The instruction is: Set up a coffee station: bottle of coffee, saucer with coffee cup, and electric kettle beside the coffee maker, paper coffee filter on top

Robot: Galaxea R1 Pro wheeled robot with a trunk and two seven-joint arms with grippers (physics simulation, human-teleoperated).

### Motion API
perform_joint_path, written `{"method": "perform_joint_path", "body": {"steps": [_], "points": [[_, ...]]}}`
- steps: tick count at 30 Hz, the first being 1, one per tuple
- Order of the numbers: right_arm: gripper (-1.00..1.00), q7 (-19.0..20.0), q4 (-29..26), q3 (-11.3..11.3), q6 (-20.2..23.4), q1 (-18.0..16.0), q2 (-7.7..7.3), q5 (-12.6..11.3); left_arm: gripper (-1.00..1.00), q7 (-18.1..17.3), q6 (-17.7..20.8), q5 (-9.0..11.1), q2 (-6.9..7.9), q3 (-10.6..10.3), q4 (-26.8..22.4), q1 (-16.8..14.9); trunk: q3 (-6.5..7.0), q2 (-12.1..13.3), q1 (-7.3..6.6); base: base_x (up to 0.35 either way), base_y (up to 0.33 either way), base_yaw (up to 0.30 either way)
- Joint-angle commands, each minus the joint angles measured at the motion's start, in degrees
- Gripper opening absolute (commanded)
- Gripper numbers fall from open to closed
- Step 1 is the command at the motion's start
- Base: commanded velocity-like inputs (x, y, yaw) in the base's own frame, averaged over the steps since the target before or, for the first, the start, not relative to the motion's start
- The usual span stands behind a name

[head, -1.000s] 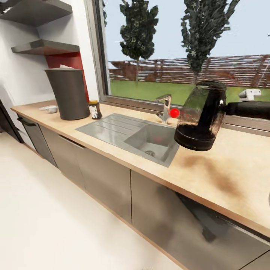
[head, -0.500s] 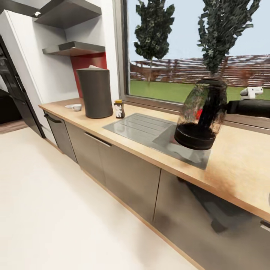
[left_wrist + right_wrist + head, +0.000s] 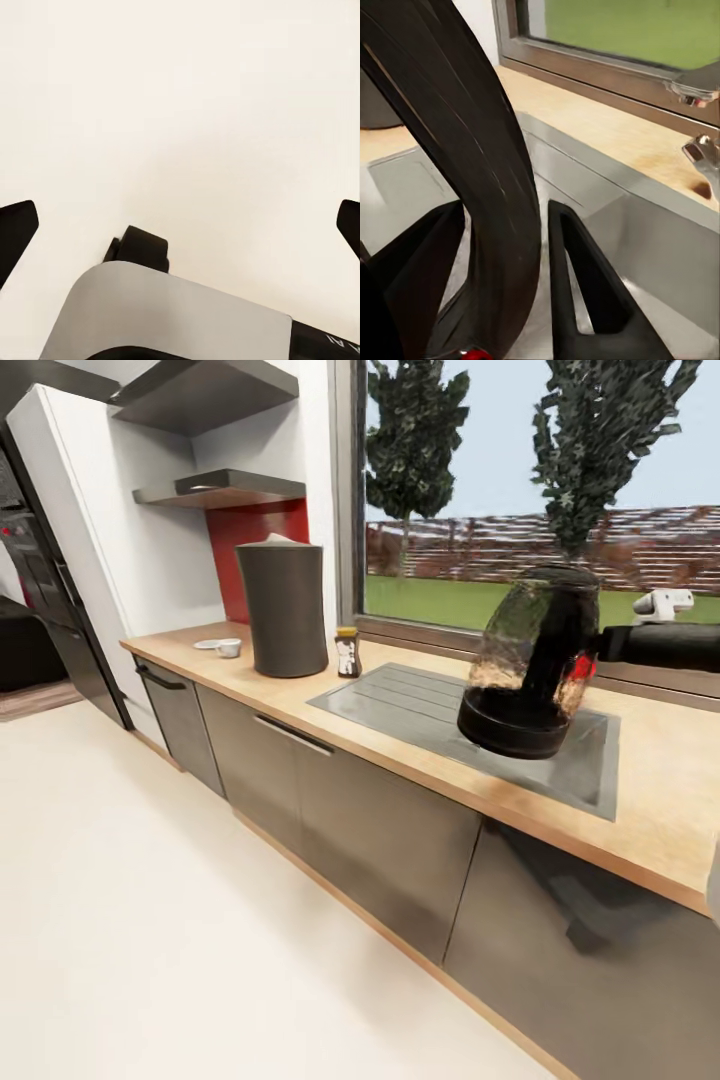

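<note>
The electric kettle, glass with a black base, hangs tilted over the sink. My right gripper is shut on its black handle, one finger on each side. The dark coffee maker stands at the far left of the kitchen countertop, with a pale paper coffee filter on its top. The bottle of coffee stands just to its right. A white coffee cup and saucer lie to its left. My left gripper is open over bare floor.
The kitchen shelf hangs on the white wall above the coffee maker, with a second one higher up. A large window runs behind the counter. Grey cabinets sit under the worktop. A dark appliance stands at the far left. Pale floor lies in front.
The whole view has shifted along the counter, so the coffee maker and bottle now sit nearer the picture's middle. The kettle stays held in my right gripper at the same place in view.
</note>
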Motion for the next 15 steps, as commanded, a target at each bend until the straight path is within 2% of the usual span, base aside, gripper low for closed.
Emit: {"method": "perform_joint_path", "body": {"steps": [1, 9, 15], "points": [[-1.00, 0.5, -0.1, -0.1, 0.4, -0.1, 0.03, 0.2, 1.00, -0.3, 0.0, 0.6, 0.01, -0.4, 0.0, 0.0, -0.05, 0.0, -0.01, 0.002, 0.311, 0.000], [-1.00, 0.5, -0.2, -0.1, 0.4, -0.1, 0.58, 0.3, 1.00, -0.3, 0.0, 0.6, 0.01, -0.4, 0.0, 0.0, -0.05, 0.0, -0.01, 0.021, 0.311, 0.000], [-1.00, 0.5, -0.2, 0.2, 0.5, 0.2, 1.48, 0.3, 1.00, -0.3, 0.0, 0.6, 0.01, -0.4, 0.0, 0.0, -0.05, 0.0, -0.01, 0.189, 0.287, 0.000]]}}
